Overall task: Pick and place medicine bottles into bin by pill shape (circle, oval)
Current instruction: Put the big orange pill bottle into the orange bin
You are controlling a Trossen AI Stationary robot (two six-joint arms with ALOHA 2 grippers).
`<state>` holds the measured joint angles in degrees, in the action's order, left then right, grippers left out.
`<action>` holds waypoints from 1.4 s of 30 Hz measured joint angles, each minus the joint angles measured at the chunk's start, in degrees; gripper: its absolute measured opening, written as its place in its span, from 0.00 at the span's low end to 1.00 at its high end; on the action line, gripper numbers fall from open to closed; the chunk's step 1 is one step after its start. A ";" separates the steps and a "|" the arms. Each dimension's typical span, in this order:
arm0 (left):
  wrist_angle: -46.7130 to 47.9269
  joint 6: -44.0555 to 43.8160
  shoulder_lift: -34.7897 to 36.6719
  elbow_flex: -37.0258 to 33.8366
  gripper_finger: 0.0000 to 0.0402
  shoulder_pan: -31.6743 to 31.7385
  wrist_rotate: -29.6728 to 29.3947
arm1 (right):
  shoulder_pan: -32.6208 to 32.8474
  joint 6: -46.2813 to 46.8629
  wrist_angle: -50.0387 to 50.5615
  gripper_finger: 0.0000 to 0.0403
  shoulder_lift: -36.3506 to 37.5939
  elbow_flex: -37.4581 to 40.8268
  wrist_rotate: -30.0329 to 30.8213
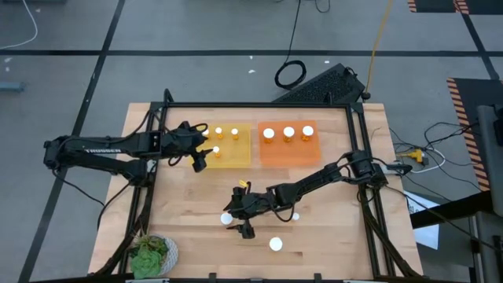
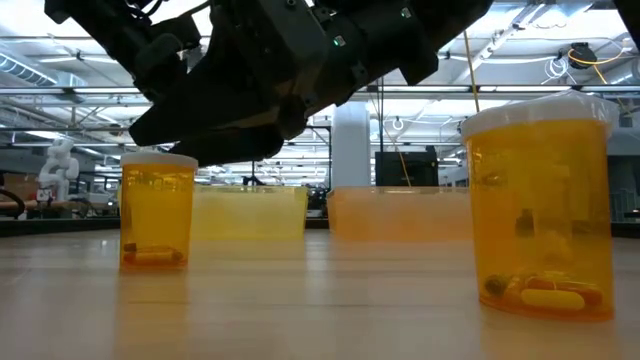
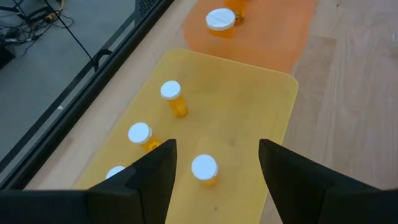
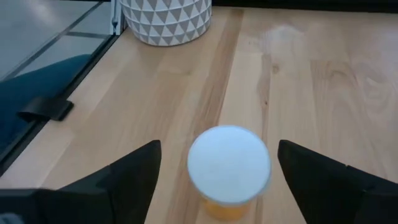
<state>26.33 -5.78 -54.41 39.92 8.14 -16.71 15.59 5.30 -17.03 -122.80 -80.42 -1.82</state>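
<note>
We note the right gripper [image 4: 214, 177] hovering low over the front middle of the table [image 1: 338, 228], jaws spread wide with nothing between them. One medicine bottle [image 4: 229, 171] stands upright just ahead of the gap, white cap facing the wrist camera. In the overhead view this is the bottle at the gripper's left side [image 1: 226, 219]; another bottle [image 1: 276, 244] stands apart, nearer the front edge.

The left gripper [image 3: 214, 171] hangs open and empty above the yellow bin [image 3: 249, 112], which holds four bottles. The orange bin [image 1: 287, 149] beside it holds three.

Handling estimate: small rigid plastic, mostly empty, with several pills on the floor, as the low view shows in the near bottle [image 2: 540, 200]. We judge it very light and easy to tip. The wall is smooth and round, so it may slip or squirt out under an off-centre pinch. We would grip the amber body just below the cap, fingers on opposite sides, centred. The potted plant [image 1: 151, 255] sits at the front left corner, clear of the work.
</note>
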 joint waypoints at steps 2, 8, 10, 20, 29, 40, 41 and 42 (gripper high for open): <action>0.00 0.02 0.00 0.00 0.58 0.00 0.00 | 0.00 0.03 -1.45 0.76 -0.67 0.00 0.00; 0.00 0.04 0.00 0.00 0.58 0.02 0.02 | -0.02 1.93 -5.38 0.71 -3.35 0.02 -1.45; 0.03 0.04 0.00 -0.01 0.58 0.02 0.02 | -0.05 1.92 -6.03 0.69 -3.59 0.02 -1.44; 0.13 0.46 0.00 -0.02 0.58 0.02 0.02 | -0.59 2.01 -5.86 0.54 -3.30 0.02 -1.43; 0.15 0.55 0.00 -0.02 0.58 0.02 0.04 | -0.92 2.00 -4.51 0.53 -3.15 0.00 -1.47; 0.57 0.51 0.00 -0.02 0.58 0.01 0.07 | -1.31 -1.10 3.94 0.53 2.68 0.11 -1.17; 0.55 0.52 0.00 -0.02 0.58 0.01 0.07 | -1.33 -1.50 5.09 0.53 3.62 0.05 -1.15; 0.57 0.50 0.00 -0.02 0.58 -0.02 0.07 | -1.42 -1.63 6.51 0.53 4.41 0.04 -1.13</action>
<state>26.89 -5.28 -54.41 39.90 8.12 -16.64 14.17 3.67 -10.51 -118.39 -80.38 -2.95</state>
